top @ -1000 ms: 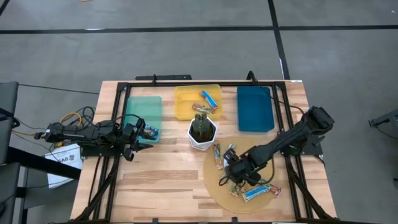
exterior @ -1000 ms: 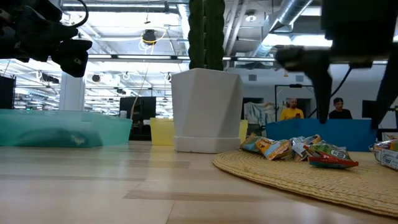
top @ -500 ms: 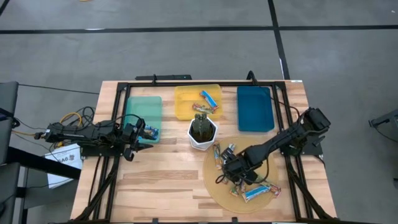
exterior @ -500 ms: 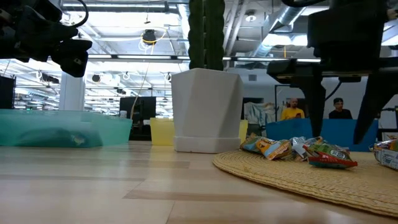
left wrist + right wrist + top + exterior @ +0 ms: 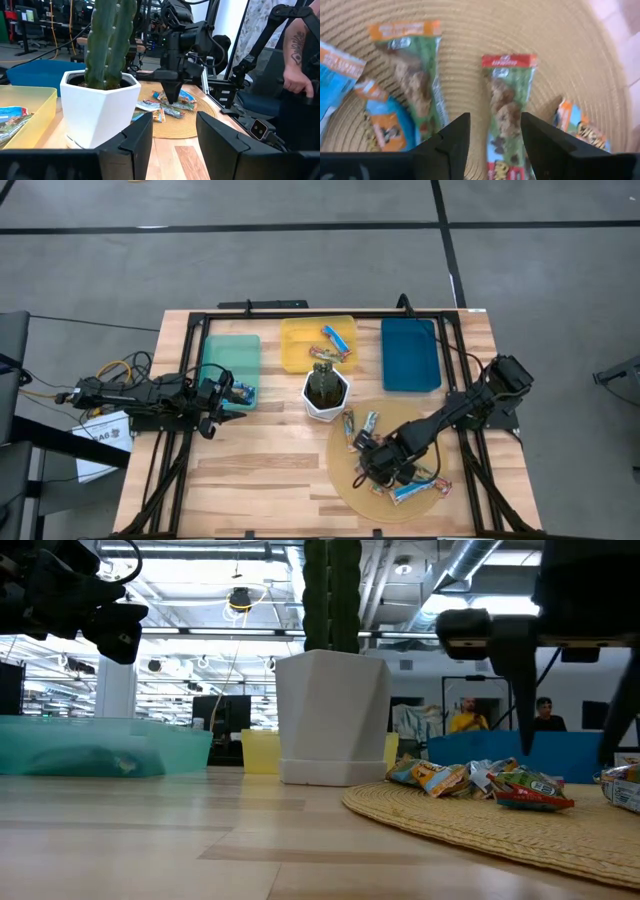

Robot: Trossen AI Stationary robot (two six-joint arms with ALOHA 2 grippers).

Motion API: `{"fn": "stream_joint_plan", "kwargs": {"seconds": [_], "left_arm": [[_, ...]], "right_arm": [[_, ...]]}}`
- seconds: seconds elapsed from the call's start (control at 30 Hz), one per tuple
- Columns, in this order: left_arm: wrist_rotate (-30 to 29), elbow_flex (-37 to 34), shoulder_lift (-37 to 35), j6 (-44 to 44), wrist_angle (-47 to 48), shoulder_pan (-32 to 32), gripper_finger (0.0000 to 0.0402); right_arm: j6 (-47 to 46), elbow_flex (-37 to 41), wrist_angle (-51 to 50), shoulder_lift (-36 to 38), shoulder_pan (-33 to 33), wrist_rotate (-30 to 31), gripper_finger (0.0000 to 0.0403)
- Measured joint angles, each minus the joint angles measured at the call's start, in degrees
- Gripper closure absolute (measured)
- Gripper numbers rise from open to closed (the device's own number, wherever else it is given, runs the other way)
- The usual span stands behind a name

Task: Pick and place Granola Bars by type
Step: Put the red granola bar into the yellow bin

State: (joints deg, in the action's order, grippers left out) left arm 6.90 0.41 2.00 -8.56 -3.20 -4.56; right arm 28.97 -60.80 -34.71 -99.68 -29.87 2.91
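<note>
My right gripper [image 5: 492,145] over bars on round mat [image 5: 350,485], fingers apart, straddling red-topped green bar [image 5: 507,100]. Plan: centre on bar, drop straight, avoid orange-topped bar [image 5: 412,75] beside. Left gripper [image 5: 172,135] waits near green bin [image 5: 232,352], fingers apart, empty.

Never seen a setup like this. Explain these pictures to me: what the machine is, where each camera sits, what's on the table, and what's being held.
Two dark robot arms work at a wooden table. One camera looks straight down, one sits at table height, and one rides on each wrist. The right gripper hangs open over granola bars on a round woven mat, straddling a red-topped bar without gripping it. The left gripper waits, open and empty, by the green bin. A yellow bin, a blue bin and a potted cactus stand behind.
</note>
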Motion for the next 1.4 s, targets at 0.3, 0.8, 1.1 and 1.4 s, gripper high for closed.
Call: {"fn": "stream_joint_plan", "kwargs": {"seconds": [0.3,0.8,1.1,1.4], "left_arm": [[0.0,0.0,0.0,0.0,0.0,0.0,0.0257],[0.0,0.0,0.0,0.0,0.0,0.0,0.0257],[0.0,0.0,0.0,0.0,0.0,0.0,0.0257],[0.0,0.0,0.0,0.0,0.0,0.0,0.0257]], "right_arm": [[0.0,-0.1,2.7,-1.0,0.6,0.0,0.0239],[0.0,-0.1,8.2,-5.6,1.5,0.0,0.0264],[-3.1,-0.1,7.6,-5.6,1.5,0.2,0.0357],[-15.4,-0.1,9.4,-2.8,1.6,0.1,0.0393]]}}
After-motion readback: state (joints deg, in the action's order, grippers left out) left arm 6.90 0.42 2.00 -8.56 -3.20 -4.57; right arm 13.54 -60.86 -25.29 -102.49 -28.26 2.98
